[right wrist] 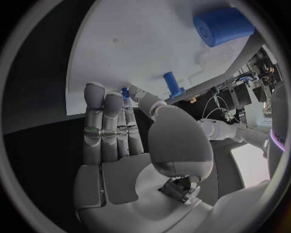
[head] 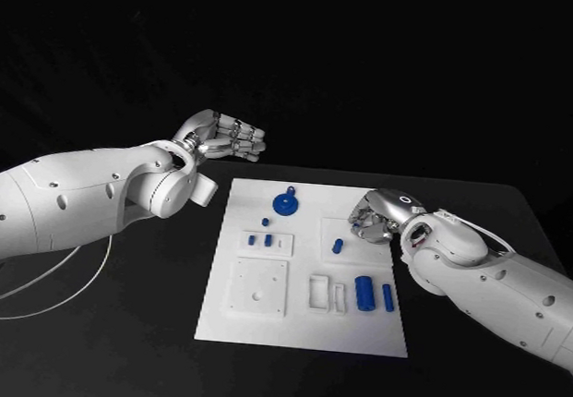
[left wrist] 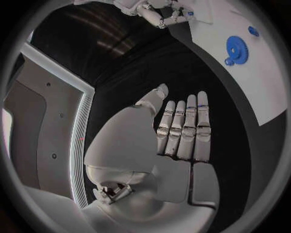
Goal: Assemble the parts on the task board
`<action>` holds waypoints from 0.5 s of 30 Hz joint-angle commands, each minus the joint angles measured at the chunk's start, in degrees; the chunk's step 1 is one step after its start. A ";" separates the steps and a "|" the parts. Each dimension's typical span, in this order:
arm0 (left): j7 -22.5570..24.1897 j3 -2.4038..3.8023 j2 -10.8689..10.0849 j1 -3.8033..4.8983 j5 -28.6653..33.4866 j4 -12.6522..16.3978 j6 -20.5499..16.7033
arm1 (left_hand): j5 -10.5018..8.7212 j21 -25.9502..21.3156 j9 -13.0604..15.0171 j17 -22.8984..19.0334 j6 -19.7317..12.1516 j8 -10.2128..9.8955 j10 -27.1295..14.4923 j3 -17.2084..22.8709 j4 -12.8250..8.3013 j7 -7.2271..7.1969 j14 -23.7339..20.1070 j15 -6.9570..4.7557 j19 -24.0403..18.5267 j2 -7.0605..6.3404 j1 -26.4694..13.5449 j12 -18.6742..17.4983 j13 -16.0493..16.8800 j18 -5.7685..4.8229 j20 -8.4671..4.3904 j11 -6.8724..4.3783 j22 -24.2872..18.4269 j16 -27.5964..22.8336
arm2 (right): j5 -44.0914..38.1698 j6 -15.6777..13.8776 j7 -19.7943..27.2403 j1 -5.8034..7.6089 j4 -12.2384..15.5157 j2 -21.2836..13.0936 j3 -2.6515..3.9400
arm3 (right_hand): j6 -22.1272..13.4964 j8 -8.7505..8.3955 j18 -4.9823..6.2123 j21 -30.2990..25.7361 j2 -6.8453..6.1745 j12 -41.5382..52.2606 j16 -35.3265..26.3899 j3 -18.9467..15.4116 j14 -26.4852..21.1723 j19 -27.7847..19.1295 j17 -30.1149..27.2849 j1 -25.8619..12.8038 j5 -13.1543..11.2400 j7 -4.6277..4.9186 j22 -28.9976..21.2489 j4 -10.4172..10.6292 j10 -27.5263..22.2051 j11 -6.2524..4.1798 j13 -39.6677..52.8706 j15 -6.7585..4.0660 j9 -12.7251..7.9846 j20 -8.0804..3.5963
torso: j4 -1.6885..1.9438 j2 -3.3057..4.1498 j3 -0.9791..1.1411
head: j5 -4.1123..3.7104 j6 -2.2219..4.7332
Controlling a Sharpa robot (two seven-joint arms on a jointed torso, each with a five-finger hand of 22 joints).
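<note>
The white task board lies mid-table. On it are a blue gear, small blue pegs in a white block, a blue peg, a thick blue cylinder and a thinner one. My left hand hovers off the board's far left corner, its fingers straight and together, holding nothing. My right hand sits at the board's right edge. Its thumb and fingertips pinch a small blue part, mostly hidden between them.
A white square plate and white frames lie on the board's near half. The left wrist view shows the gear and the board. Black table surrounds the board.
</note>
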 commanded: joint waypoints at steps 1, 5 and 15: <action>0.40 0.06 0.19 0.11 0.50 0.01 0.81 | -0.31 0.27 0.04 -0.06 -0.43 0.09 -0.38 -0.28 -0.13 0.13 -0.06 -0.17 -0.36 -0.22 -0.47 0.17 -0.04 0.61 0.15 0.08 0.05 -0.17 | -2.57 0.60 -1.26 -0.37 0.25 0.08 -0.29 | 0.80 0.06 0.31 0.46 0.75 0.38 -0.13 2.24 0.10 2.18 0.14 0.36 0.21 -0.13 0.41 -0.93 1.73 -0.60 0.76 -0.37 0.18 -0.48 | 0.00 -0.02 -0.01 | 0.09 0.02; 0.32 0.06 0.20 0.11 0.51 -0.09 0.85 | -0.37 0.28 0.04 -0.05 -0.43 0.09 -0.37 -0.33 -0.14 0.14 -0.02 -0.20 -0.34 -0.09 -0.30 0.16 -0.04 0.63 0.13 0.08 0.14 -0.15 | -3.37 -0.39 -2.02 -0.38 0.47 0.04 -0.29 | 1.48 0.02 0.18 0.98 0.59 0.34 -0.35 4.58 0.30 2.17 0.27 -0.19 -1.07 -0.40 0.98 -1.33 2.44 -0.81 1.13 -0.54 0.51 -0.66 | -0.01 -0.01 -0.09 | 0.02 -0.07; 0.19 0.06 0.21 0.11 0.51 -0.69 0.90 | -0.37 0.28 0.04 -0.05 -0.43 0.09 -0.37 -0.33 -0.14 0.14 -0.02 -0.20 -0.34 -0.09 -0.30 0.16 -0.04 0.63 0.13 0.08 0.14 -0.15 | -4.15 -2.60 -3.15 -0.37 1.02 -0.37 -0.27 | 1.45 0.05 -0.05 0.85 0.33 0.30 -0.99 7.02 0.65 2.19 0.57 0.74 -6.54 -0.45 1.32 -0.94 2.82 -0.88 1.68 -0.68 1.46 -0.91 | 0.02 -0.06 -0.09 | 0.09 0.05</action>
